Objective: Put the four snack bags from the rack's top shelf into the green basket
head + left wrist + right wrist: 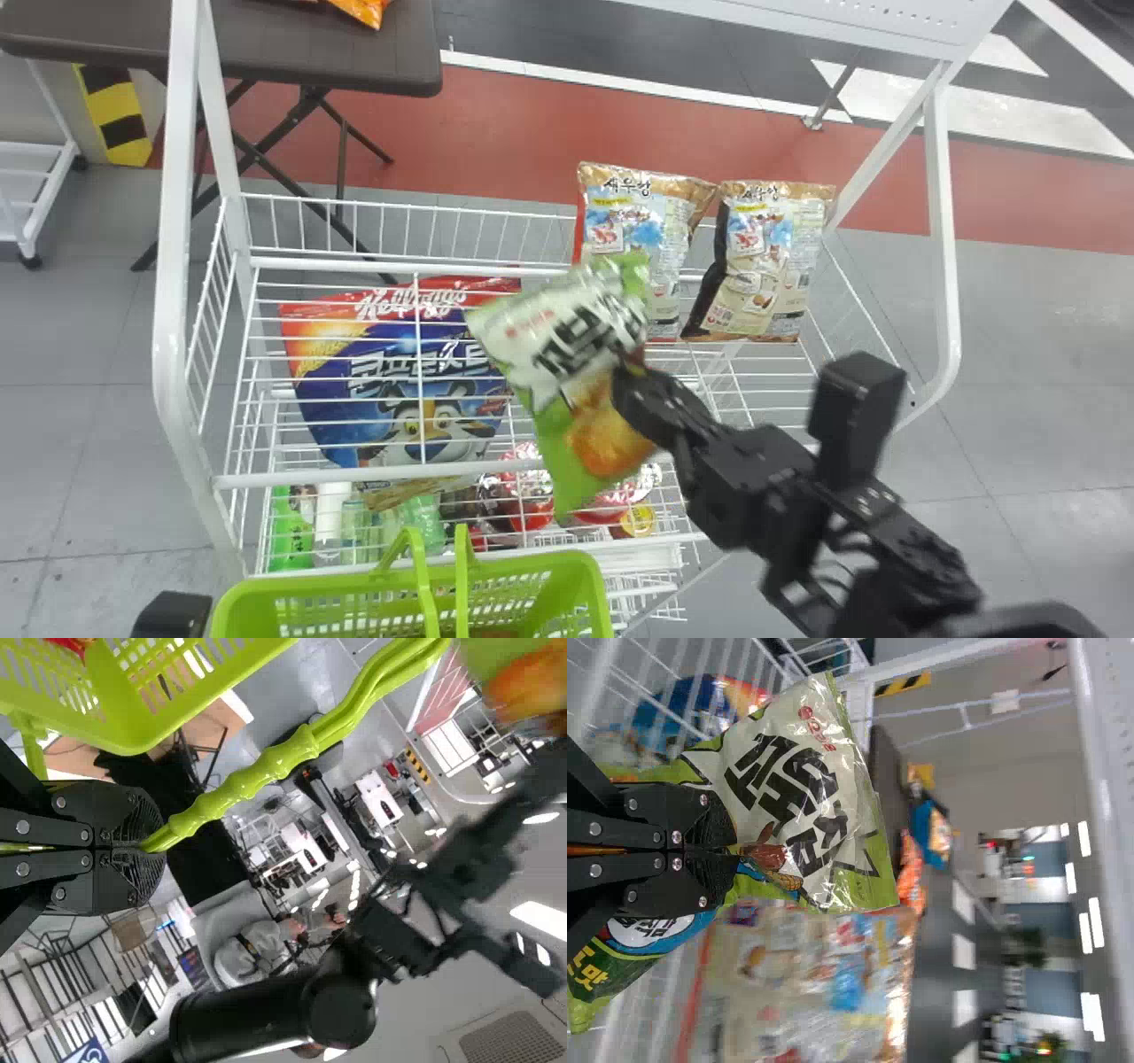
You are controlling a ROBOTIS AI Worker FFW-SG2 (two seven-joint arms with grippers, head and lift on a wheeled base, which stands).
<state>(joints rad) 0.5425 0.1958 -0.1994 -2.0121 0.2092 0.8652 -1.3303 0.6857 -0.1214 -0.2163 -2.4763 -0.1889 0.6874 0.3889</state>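
So the right pincer (631, 377) has a green snack bag (558, 354) pinched over the rack (354, 264), while the left pincer (146, 846)'s clamped on the green basket (399, 580)'s handles (266, 766).

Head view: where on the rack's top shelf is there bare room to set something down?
The wide left part of the top shelf, from its left end to below the green bag in the right gripper, is bare. It is crowded at the back right: the left brown bag and right brown bag.
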